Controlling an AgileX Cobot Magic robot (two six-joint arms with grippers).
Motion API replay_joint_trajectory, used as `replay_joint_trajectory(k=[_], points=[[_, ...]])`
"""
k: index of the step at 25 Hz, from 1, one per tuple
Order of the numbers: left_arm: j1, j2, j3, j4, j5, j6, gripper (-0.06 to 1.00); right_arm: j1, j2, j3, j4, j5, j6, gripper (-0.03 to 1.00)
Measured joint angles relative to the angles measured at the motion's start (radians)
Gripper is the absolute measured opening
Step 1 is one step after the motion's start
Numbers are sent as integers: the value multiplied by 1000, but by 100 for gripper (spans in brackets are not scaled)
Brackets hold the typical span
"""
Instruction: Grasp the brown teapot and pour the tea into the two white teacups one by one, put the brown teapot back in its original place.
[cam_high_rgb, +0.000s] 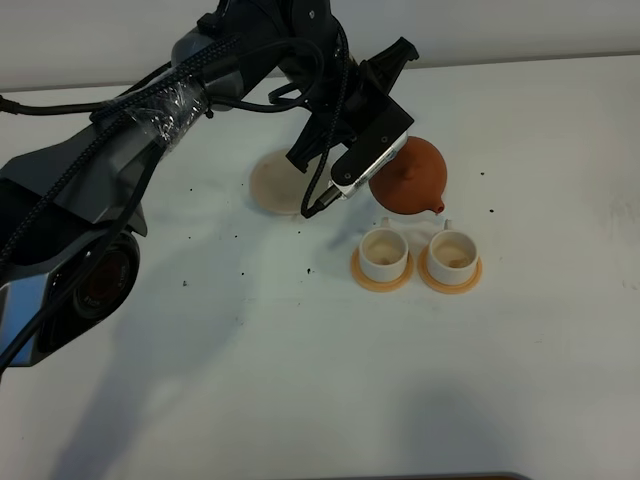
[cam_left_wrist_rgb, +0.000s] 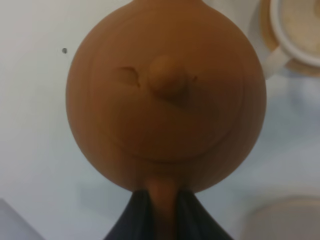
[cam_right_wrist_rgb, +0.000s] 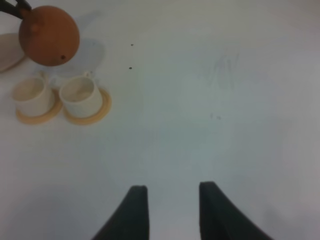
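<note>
**L gripper**: jaws closed narrow on the teapot handle. Wrist view shows one dark finger on each side of the handle.

**Teapot:** held up off the table, clear of the saucer, on the saucer's cup side. Body is tilted. Spout points down toward the far cup, i.e. the cup farther from the saucer. Spout tip sits just above that cup's rim; contact cannot be told. Lid w/ knob is in place on the pot.

**Near cup**: between saucer and far cup, just beside the far cup, not touching it.

**Both cups:** upright, each on its own orange coaster. Insides look tan; fill level cannot be told.

**Saucer:** pale, nothing on it, edge partly hidden by the L arm in the high view.

**R gripper**: jaws wide, nothing between them. It hangs over bare table, well apart from the saucer, beyond the cups.
</note>
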Motion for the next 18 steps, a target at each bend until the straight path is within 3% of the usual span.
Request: replay_joint_trajectory(k=[18], points=[[-46,0,0,39,4,7,12,0,0,0,0,0,0,24]])
